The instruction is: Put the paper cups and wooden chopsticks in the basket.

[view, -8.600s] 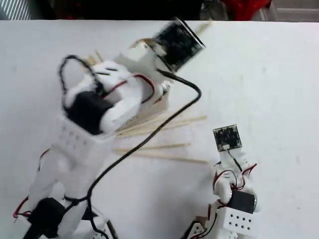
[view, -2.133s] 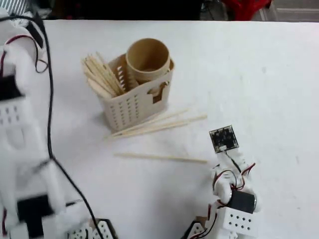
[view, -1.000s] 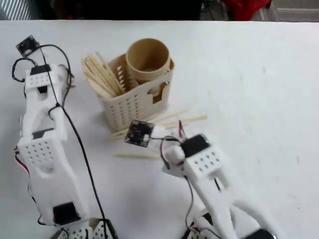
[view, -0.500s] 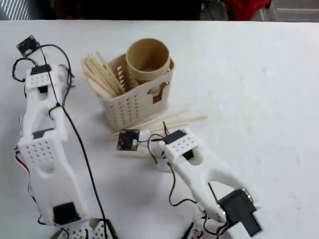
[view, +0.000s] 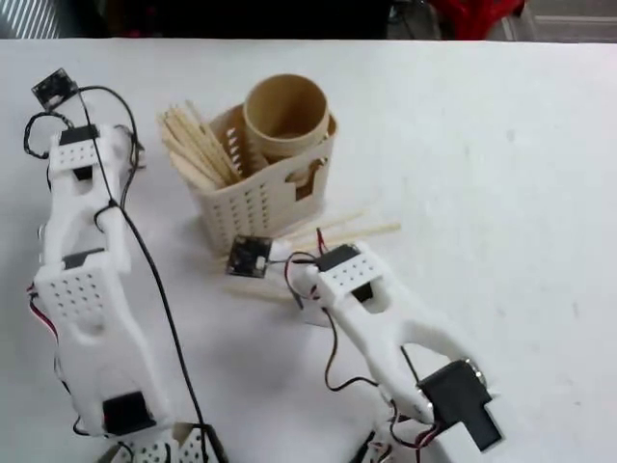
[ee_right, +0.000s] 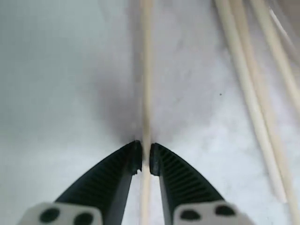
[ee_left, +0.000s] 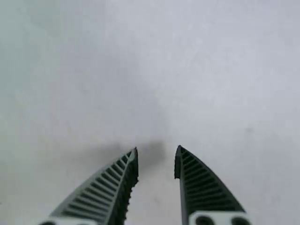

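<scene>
A perforated white basket [view: 258, 198] stands at the table's back middle, holding a tan paper cup [view: 286, 116] and a bundle of wooden chopsticks [view: 193, 147]. Several loose chopsticks [view: 362, 231] lie on the table just in front of it. My right arm [view: 352, 280] bends down over them. My right gripper [ee_right: 145, 159] is shut on a single chopstick [ee_right: 146, 70] lying flat, apart from the other loose chopsticks [ee_right: 248, 93]. My left arm [view: 82, 222] stretches along the table's left side. Its gripper [ee_left: 157, 157] hangs open over bare table.
The white table [view: 501, 154] is bare to the right of the basket and behind it. Dark room clutter lines the far edge. A black cable [view: 159, 289] runs down along the left arm.
The right arm swung in from the table's right side and came down over the single chopstick; its wrist then edged toward the basket. The left arm has stayed still over the last second.
</scene>
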`<state>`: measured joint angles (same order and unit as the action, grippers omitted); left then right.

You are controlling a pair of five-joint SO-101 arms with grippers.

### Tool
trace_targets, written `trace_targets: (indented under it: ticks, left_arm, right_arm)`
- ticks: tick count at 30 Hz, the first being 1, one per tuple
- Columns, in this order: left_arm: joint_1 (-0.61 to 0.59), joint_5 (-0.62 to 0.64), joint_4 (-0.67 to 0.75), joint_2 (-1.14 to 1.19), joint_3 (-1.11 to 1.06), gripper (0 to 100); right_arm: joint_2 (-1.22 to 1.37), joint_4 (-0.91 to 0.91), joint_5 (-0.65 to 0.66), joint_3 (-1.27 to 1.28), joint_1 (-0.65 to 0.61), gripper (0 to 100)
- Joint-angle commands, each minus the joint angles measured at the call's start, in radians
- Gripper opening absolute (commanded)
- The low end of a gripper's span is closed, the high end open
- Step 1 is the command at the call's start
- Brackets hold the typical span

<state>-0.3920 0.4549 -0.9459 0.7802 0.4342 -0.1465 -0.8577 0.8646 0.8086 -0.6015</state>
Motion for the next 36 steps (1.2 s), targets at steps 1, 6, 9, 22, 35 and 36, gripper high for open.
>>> trace_targets:
  ticks: [1, 6, 9, 22, 35, 36]
  left_arm:
    - [0.013, 0.008, 0.005, -0.005, 0.054, 15]
    - [0.013, 0.006, 0.026, -0.005, 0.048, 15]
    - [0.013, 0.006, 0.048, -0.004, 0.046, 15]
    - [0.012, 0.006, 0.052, -0.004, 0.044, 15]
    - [0.012, 0.005, 0.054, -0.004, 0.044, 15]
    - [0.012, 0.005, 0.054, -0.004, 0.044, 15]
  right_arm:
    - [-0.182, -0.079, -0.011, -0.015, -0.008, 1.7]
    - [-0.510, -0.265, -0.071, -0.037, -0.035, 1.7]
    - [-0.731, -0.401, -0.147, -0.117, -0.101, 1.7]
    - [-0.590, -0.059, -0.578, -0.713, -0.165, 1.8]
    - [-0.168, 0.492, -0.689, -0.732, -0.110, 1.8]
    - [-0.153, 0.496, -0.689, -0.730, -0.101, 1.8]
